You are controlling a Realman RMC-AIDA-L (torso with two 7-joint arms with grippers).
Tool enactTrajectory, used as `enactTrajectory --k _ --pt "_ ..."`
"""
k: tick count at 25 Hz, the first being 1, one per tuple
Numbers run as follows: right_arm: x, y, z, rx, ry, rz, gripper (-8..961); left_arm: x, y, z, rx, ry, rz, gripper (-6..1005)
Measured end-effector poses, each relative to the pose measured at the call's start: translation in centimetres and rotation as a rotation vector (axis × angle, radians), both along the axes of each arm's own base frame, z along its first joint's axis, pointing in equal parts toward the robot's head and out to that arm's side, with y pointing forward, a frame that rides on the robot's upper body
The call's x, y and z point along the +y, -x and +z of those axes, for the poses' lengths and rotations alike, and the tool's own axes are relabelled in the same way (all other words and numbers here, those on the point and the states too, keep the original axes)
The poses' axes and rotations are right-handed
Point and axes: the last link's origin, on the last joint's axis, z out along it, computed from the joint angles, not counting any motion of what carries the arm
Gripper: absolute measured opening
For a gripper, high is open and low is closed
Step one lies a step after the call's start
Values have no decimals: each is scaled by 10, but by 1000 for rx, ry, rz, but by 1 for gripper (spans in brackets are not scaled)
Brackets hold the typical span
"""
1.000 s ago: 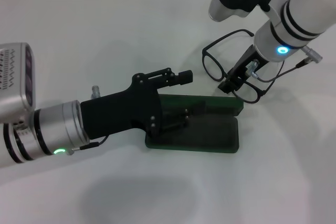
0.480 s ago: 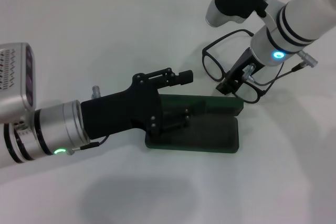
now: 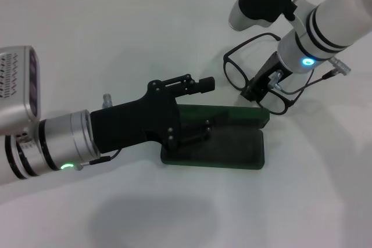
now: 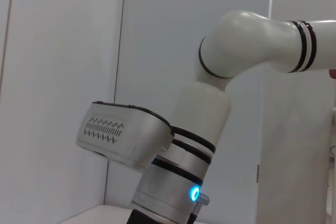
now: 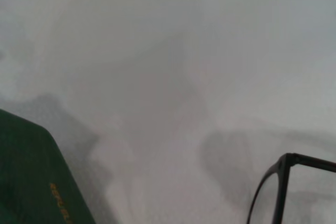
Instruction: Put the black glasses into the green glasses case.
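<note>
Right gripper (image 3: 256, 92), closing on the black glasses (image 3: 237, 74), has edged slightly left just beyond the open green glasses case (image 3: 232, 146), which the left gripper (image 3: 195, 132) hovers over; placement looks imminent.

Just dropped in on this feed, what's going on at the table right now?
The left gripper is hovering over the open green glasses case on the white table. The right gripper is down at the black glasses, closing on the frame near the bridge, just beyond the case's far edge. The glasses are not in the case yet.
</note>
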Motion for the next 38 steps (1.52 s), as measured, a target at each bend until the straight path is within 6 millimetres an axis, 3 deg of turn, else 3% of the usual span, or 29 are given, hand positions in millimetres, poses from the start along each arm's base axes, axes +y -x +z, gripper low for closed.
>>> enactTrajectory --k 9,17,24,25,29,34,38 --pt "-2 1 -2 0 11 0 227 0 -1 0 -1 0 -2 631" --pt "-6 -2 1 -15 29 -7 111 2 -1 1 -13 -2 10 630" --pt "-9 -4 32 35 -49 31 110 -5 -3 10 -52 5 -26 631" --pt "-15 -3 50 87 -98 66 110 -7 -2 14 -64 6 -36 631" --pt "-29 -4 74 215 -164 146 110 -12 0 29 -123 1 -54 632" --pt "-46 -15 76 344 -167 282 110 -15 -2 46 -191 50 -58 634" --pt "-63 -26 68 456 -119 419 111 -6 -8 57 -241 124 -19 635"
